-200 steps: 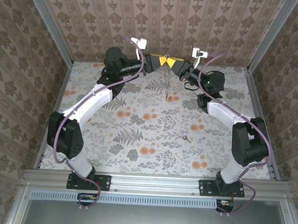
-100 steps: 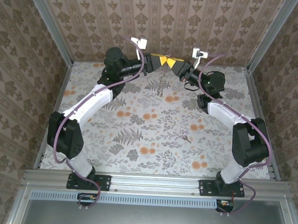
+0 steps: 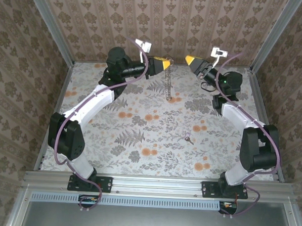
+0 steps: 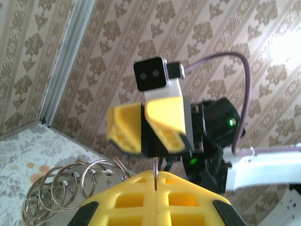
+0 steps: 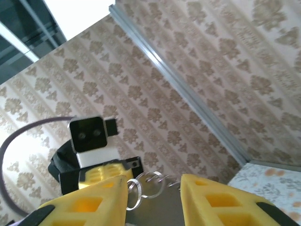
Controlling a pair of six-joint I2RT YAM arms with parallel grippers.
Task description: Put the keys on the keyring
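Left yellow-fingered gripper point(image 3: 166, 63) clenched on long thin brownish-silver chain keyring point(image 3: 168, 86) dangling under it, right gripper point(image 3: 191, 59) near it, jaws apart and empty, tiny grey metal key point(image 3: 189, 140) on floral table point(image 3: 114, 141), well apart from both grippers

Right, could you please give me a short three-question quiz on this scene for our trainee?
1. True or false: the key is threaded on the keyring.
2. Fill in: the fingers of the right hand stand ___ (open or shut).
3. What holds the keyring up? A) the right hand B) the left hand C) both hands

Key
1. False: the key lies on the table, apart from the keyring.
2. Open, with nothing between them.
3. B: the left hand is shut on the keyring's top, and the rest dangles.
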